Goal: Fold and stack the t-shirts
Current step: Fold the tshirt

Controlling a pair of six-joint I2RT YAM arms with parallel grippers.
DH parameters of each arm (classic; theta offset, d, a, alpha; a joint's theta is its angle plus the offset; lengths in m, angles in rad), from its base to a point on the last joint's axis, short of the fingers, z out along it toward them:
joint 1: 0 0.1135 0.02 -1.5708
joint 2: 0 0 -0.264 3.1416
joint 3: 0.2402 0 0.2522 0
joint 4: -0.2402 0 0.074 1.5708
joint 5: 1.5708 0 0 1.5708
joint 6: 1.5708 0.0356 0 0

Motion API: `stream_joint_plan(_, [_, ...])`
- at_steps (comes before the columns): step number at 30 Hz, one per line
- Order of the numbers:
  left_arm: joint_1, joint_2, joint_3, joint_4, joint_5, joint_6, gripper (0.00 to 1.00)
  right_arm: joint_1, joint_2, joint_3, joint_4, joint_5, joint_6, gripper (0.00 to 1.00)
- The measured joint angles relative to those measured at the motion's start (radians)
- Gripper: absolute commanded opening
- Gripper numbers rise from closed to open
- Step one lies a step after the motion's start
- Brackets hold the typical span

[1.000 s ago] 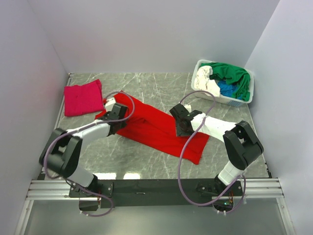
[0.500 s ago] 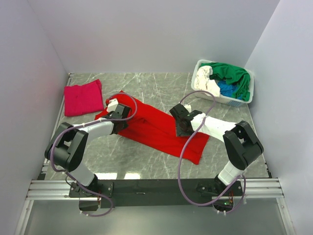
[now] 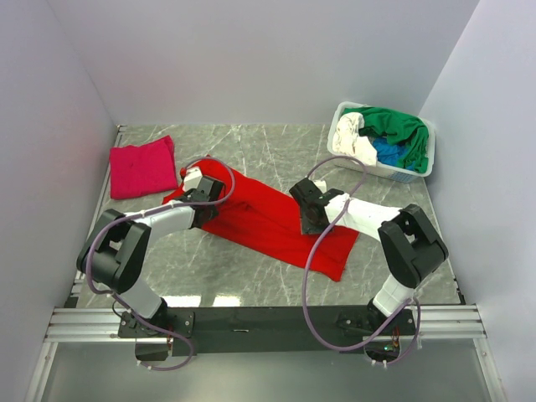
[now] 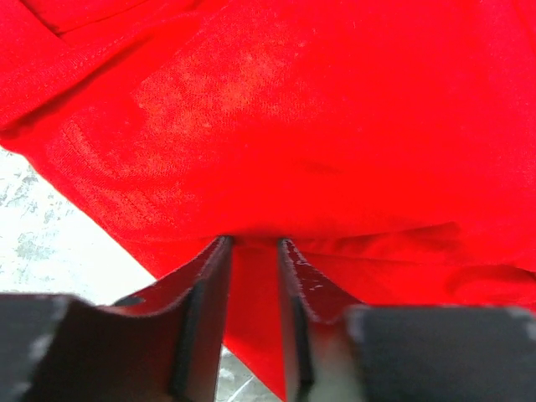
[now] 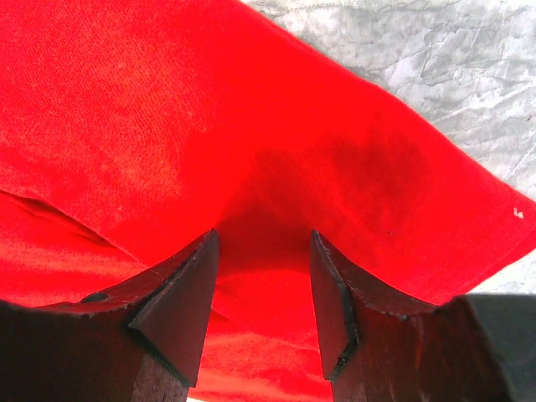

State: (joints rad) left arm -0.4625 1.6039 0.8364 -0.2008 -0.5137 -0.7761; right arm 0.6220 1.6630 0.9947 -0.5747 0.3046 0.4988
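Note:
A bright red t-shirt (image 3: 268, 222) lies as a long strip slanting across the marble table, from the far left to the near right. My left gripper (image 3: 207, 203) sits low on its far-left end. In the left wrist view its jaws (image 4: 254, 241) stand a narrow gap apart, tips pushed against a crease of the red cloth (image 4: 293, 126). My right gripper (image 3: 310, 224) rests on the strip's middle, half open, tips (image 5: 262, 236) on the red cloth (image 5: 167, 126). A magenta-pink t-shirt (image 3: 141, 167) lies folded at the far left.
A white basket (image 3: 337, 134) at the far right holds green (image 3: 394, 126), white (image 3: 352, 134) and blue (image 3: 387, 153) t-shirts. Grey walls close in the table on three sides. Purple cables loop over both arms.
The left arm's elbow has swung in and its gripper has crept slightly along the shirt's far-left end. The right arm and the red shirt have hardly moved.

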Motion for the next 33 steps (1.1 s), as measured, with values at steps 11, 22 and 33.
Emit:
stream_joint_plan(11, [0.0,0.024,0.0,0.002,0.0,0.001,0.25,0.0,0.002,0.0,0.006,0.0,-0.003,0.55])
stream_joint_plan(22, [-0.005,0.017,0.0,0.0,0.019,0.003,0.0,0.0,0.002,-0.003,0.007,0.001,-0.002,0.55])
stream_joint_plan(33, [-0.043,-0.161,0.0,-0.007,0.087,-0.008,0.01,0.0,0.001,-0.009,0.007,0.003,0.001,0.55])
